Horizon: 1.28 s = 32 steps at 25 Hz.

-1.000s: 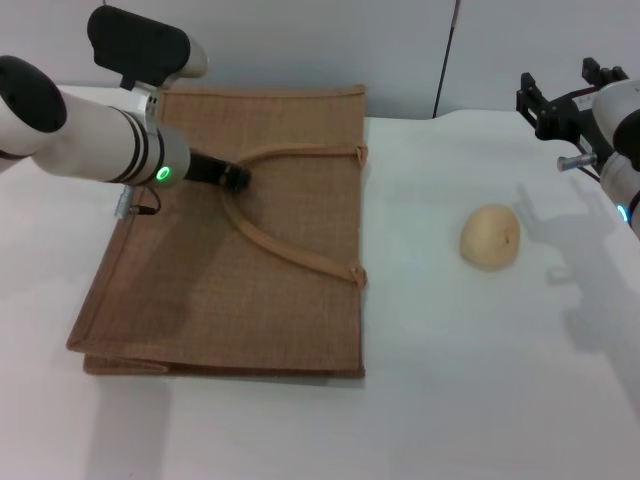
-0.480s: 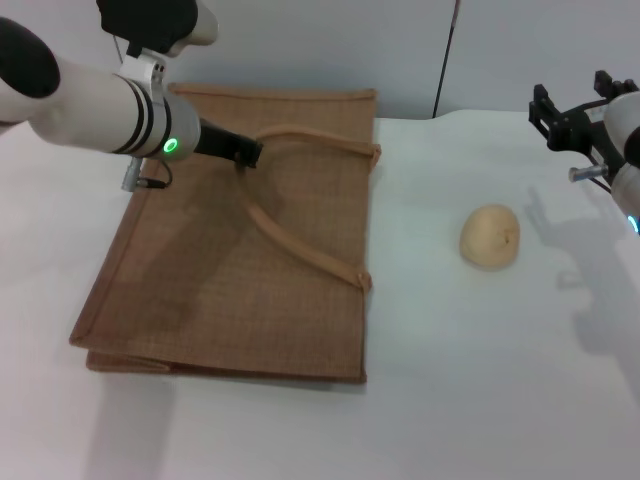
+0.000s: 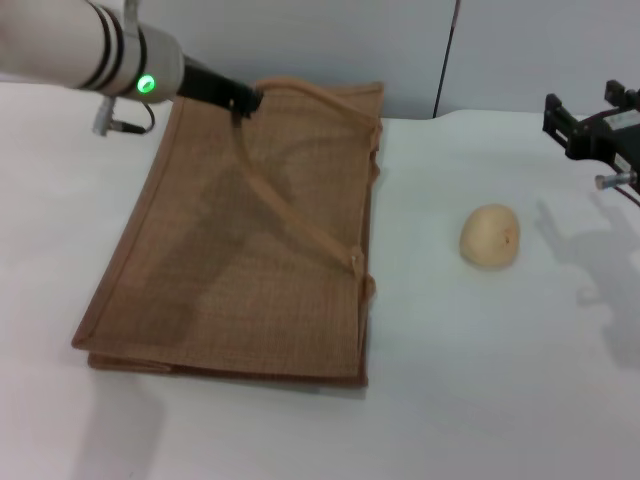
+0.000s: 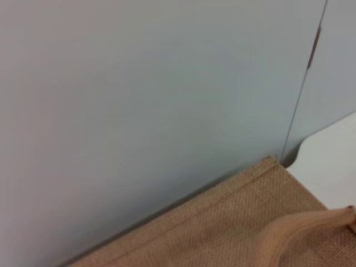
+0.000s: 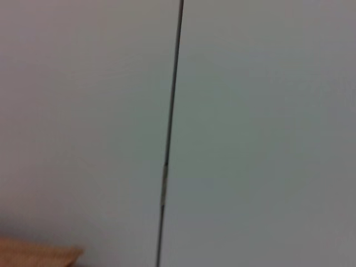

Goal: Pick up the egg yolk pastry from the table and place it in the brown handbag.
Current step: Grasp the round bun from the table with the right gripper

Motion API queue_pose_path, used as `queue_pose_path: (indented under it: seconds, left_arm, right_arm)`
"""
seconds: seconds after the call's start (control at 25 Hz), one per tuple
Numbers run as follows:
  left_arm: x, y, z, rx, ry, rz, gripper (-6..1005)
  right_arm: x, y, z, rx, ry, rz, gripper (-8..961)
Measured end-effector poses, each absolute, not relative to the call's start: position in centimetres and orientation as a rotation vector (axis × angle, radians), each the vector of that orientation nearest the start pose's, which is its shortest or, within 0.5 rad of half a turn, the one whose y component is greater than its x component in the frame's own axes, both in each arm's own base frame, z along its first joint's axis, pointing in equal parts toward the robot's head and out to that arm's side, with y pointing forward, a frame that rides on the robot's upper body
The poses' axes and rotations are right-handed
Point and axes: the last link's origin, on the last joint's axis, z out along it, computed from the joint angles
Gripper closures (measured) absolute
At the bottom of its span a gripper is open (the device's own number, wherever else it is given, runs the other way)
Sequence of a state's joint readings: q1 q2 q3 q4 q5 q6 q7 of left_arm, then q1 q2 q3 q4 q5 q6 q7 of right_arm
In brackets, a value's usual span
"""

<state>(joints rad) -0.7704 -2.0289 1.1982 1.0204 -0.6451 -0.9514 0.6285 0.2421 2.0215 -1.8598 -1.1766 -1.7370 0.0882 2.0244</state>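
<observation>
The egg yolk pastry (image 3: 489, 236), a pale tan rounded bun, lies on the white table (image 3: 480, 390) to the right of the brown handbag (image 3: 240, 290). The handbag lies flat, its right edge slightly raised. My left gripper (image 3: 243, 98) is shut on the bag's upper handle (image 3: 300, 222) and holds it up above the bag's far end. The bag's weave (image 4: 233, 233) and a piece of handle (image 4: 306, 228) show in the left wrist view. My right gripper (image 3: 590, 108) is open and empty, raised at the far right, beyond the pastry.
A pale grey wall with a dark vertical seam (image 3: 445, 60) stands behind the table. The right wrist view shows only that wall (image 5: 250, 133) and a tan corner of the bag (image 5: 33, 257).
My left gripper has risen and moved back with the handle, pulling the loop taut and lifting the bag's right edge. My right gripper has drifted right. The pastry has not moved.
</observation>
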Motion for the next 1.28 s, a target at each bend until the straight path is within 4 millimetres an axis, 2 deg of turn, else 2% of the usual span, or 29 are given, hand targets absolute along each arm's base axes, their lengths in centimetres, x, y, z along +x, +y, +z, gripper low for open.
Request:
queue_pose_path:
  seconds: [0.32, 0.52, 0.68, 1.0, 1.28]
  left_arm:
    - [-12.5, 44.2, 7.6, -2.24, -0.711, -0.06, 877]
    - [-10.3, 43.2, 9.5, -2.234, -0.636, -0.051, 877]
    - [-9.3, 42.7, 10.2, -2.234, -0.605, -0.062, 877]
    - [-6.8, 41.9, 11.5, -2.234, -0.524, -0.049, 876]
    - [-5.8, 41.5, 11.8, -2.238, -0.49, -0.056, 876]
  right_arm:
    - [23.4, 37.5, -1.0, -1.919, 0.633, 0.38, 218]
    - [22.9, 36.7, -0.7, -1.985, 0.6, 0.372, 216]
    - [22.7, 36.2, -0.8, -2.047, 0.547, 0.331, 215]
    - [23.4, 35.3, -1.9, -2.187, 0.55, 0.242, 198]
    - [23.8, 35.4, -2.5, -2.224, 0.56, 0.151, 163]
